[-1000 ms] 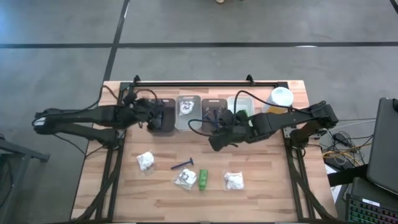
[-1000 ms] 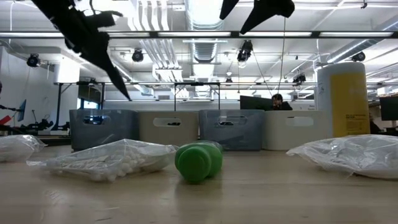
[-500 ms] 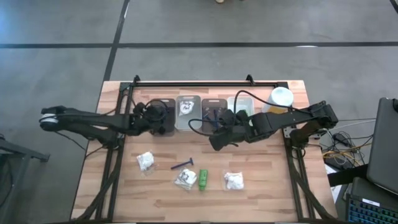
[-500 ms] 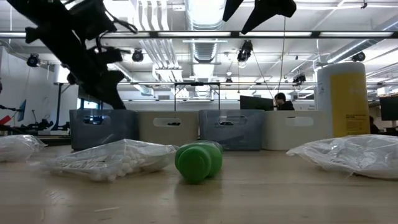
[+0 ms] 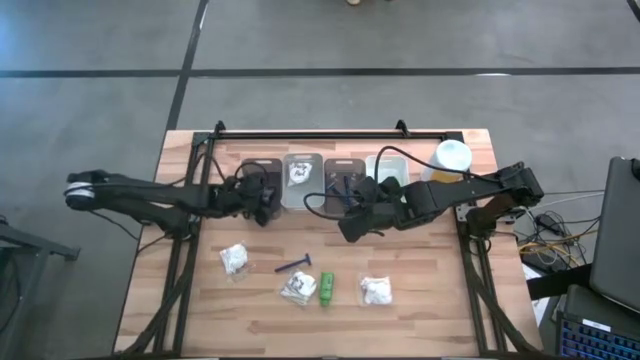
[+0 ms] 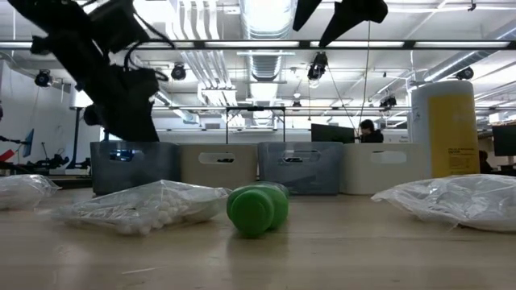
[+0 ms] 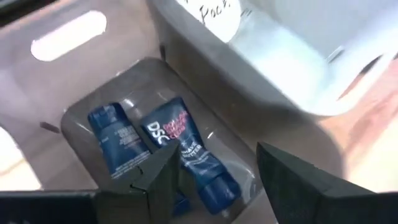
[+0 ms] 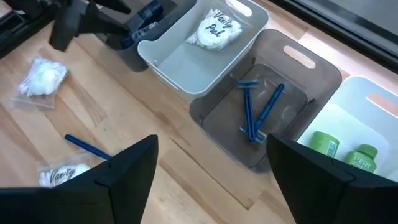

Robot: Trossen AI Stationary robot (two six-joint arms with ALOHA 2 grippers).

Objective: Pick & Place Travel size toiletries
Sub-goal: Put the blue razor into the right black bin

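Left gripper (image 7: pixel 211 180), jaws wide and empty over the tubes (image 7: pixel 186 155) in their bin (image 5: pixel 262 178), is coming down to take one; next, it closes on the tube.

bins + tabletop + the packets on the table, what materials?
Grey bin: likely translucent smoky plastic, contents show through. White bin: glossy opaque plastic. Tabletop: light wood planks, grain visible. Packets: clear crinkly film around white fluffy fill, probably cotton.
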